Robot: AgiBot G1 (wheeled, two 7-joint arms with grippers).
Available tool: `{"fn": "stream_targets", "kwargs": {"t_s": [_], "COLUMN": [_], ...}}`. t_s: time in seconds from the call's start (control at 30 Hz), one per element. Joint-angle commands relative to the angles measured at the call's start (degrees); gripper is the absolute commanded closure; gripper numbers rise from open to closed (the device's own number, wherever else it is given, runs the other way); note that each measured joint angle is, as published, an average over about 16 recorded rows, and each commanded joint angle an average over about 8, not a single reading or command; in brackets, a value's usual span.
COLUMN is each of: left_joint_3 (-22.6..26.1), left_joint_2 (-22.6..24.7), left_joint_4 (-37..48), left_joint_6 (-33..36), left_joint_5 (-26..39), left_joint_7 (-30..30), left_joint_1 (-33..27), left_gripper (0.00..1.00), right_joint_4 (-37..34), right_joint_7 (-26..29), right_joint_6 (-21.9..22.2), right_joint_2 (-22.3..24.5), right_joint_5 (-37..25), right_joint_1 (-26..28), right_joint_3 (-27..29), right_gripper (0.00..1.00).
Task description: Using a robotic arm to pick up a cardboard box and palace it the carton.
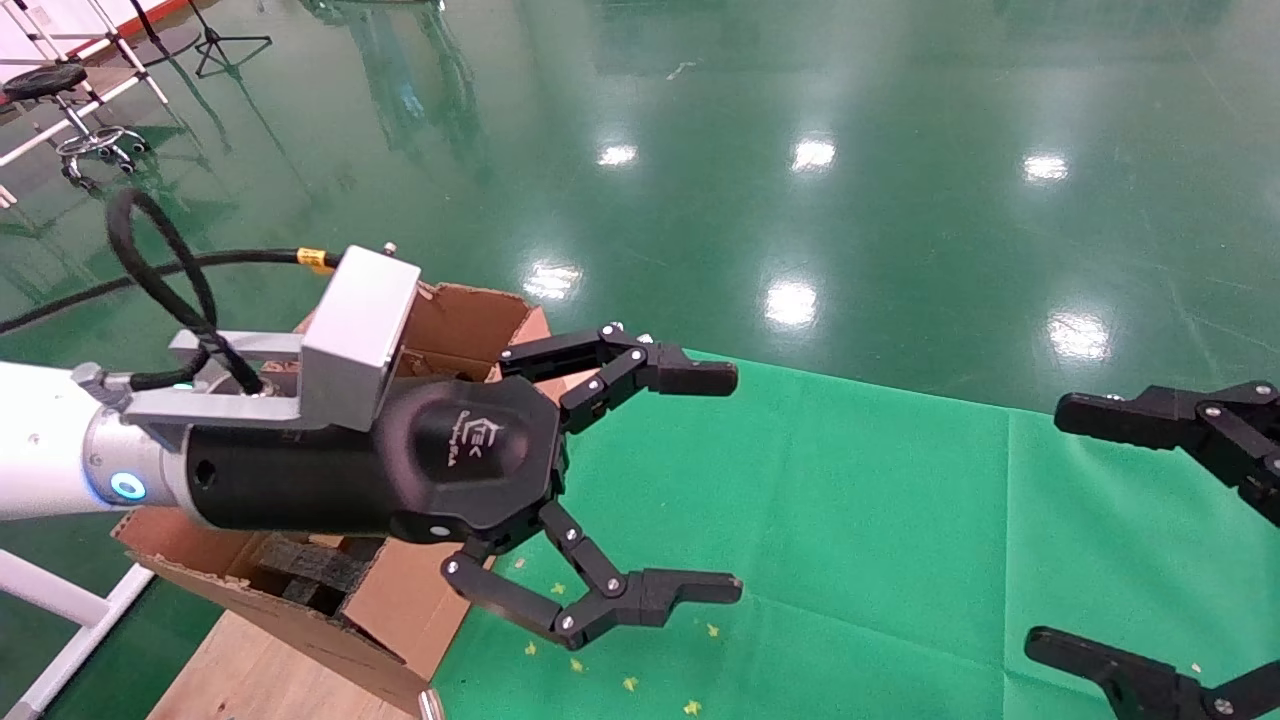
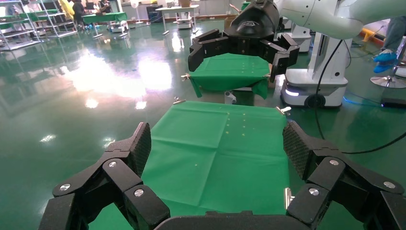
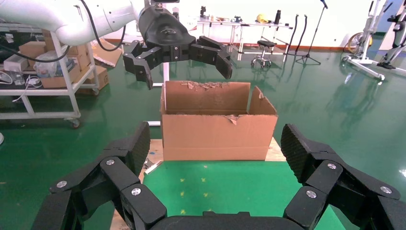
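Note:
The carton (image 1: 470, 318) is a large brown box with ragged flaps and dark foam blocks (image 1: 312, 566) inside. It stands on a wooden board at the left end of the green cloth table (image 1: 850, 520). The white left robotic arm's gripper (image 1: 737, 483) is open and empty, raised just right of the carton's top. The right wrist view shows the carton (image 3: 218, 136) with the left gripper (image 3: 182, 57) above it. My right gripper (image 1: 1045, 528) is open and empty at the table's right end. The small cardboard box is not in view.
The wooden board (image 1: 250, 670) pokes out under the carton. The shiny green floor (image 1: 800, 150) surrounds the table. A second green-covered table (image 2: 230, 72) and a white robot base (image 2: 316, 86) stand beyond. A shelf cart with boxes (image 3: 52, 72) is behind the carton.

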Motion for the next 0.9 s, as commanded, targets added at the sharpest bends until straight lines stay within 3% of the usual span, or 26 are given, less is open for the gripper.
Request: {"fn": "stream_targets", "kwargs": {"t_s": [0.03, 0.9], "left_joint_3": [0.01, 0.09], "left_joint_2": [-0.01, -0.02], "left_joint_4": [0.01, 0.08], "left_joint_6": [0.0, 0.0], "left_joint_5": [0.01, 0.08], "left_joint_7": [-0.01, -0.05], "left_joint_1": [-0.02, -0.11], "left_gripper": [0.0, 0.0], "right_joint_4": [0.0, 0.0], "right_joint_7": [0.0, 0.0], "right_joint_6": [0.0, 0.0], "right_joint_2": [0.0, 0.0], "right_joint_5": [0.0, 0.0], "right_joint_1": [0.0, 0.0], "right_joint_3": [0.0, 0.0], "right_gripper": [0.0, 0.0]}}
